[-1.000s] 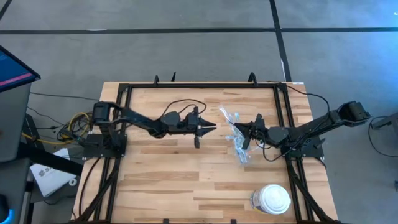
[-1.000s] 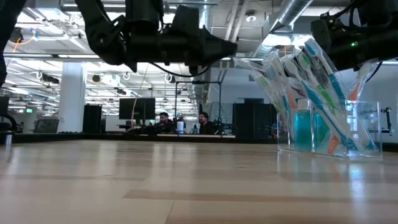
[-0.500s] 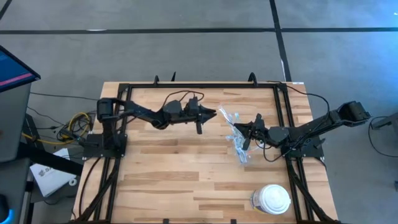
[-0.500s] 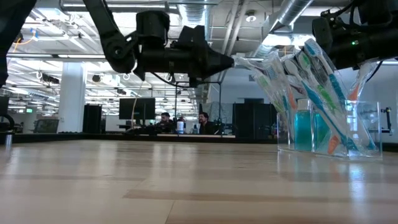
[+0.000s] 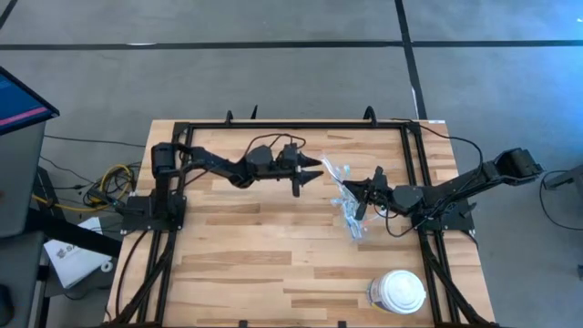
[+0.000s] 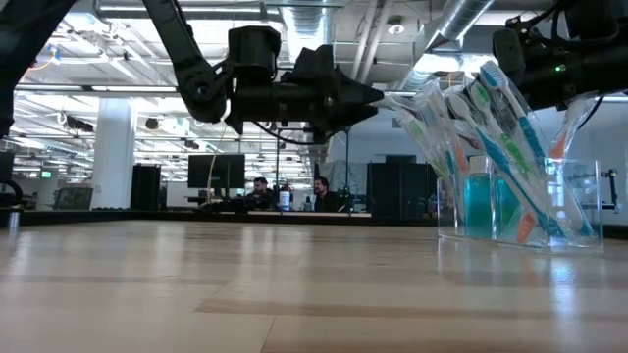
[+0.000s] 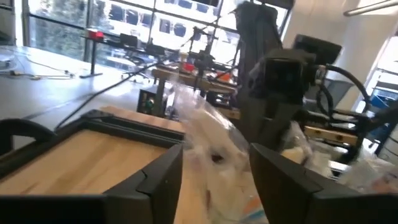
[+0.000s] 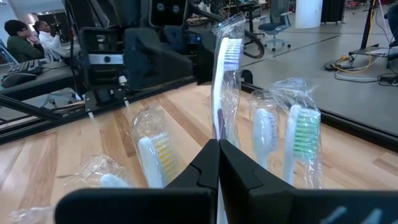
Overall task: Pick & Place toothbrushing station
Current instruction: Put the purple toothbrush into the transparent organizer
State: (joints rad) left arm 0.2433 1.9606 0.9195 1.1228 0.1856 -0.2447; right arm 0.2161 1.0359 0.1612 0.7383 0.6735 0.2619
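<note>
A small clear cup [image 6: 520, 211] stands on the table right of centre, holding several plastic-wrapped toothbrushes [image 6: 471, 108] and teal tubes [image 6: 478, 201]; the brushes fan out toward the far left [image 5: 339, 178]. My left gripper [image 5: 317, 168] hangs open at the outermost brush heads. In its wrist view its fingers [image 7: 158, 180] stand on either side of a wrapped toothbrush [image 7: 208, 140], with no touch showing. My right gripper [image 5: 361, 195] is shut above the cup among the brushes. My right gripper is shut, and a white wrapped toothbrush [image 8: 225, 68] rises just past its fingertips [image 8: 217, 165]. The fingers hide its handle, so I cannot tell whether it is pinched or only stands behind them.
A large white round lidded container [image 5: 401, 292] sits near the table's near right corner. A black frame rail [image 5: 291, 126] runs around the table. Bare wood lies left of and in front of the cup. People [image 6: 260, 191] sit in the room beyond.
My left gripper has moved toward the table's far edge and then right, up to the toothbrush heads, and has opened. The cup, the toothbrushes and my right gripper have stayed in place.
</note>
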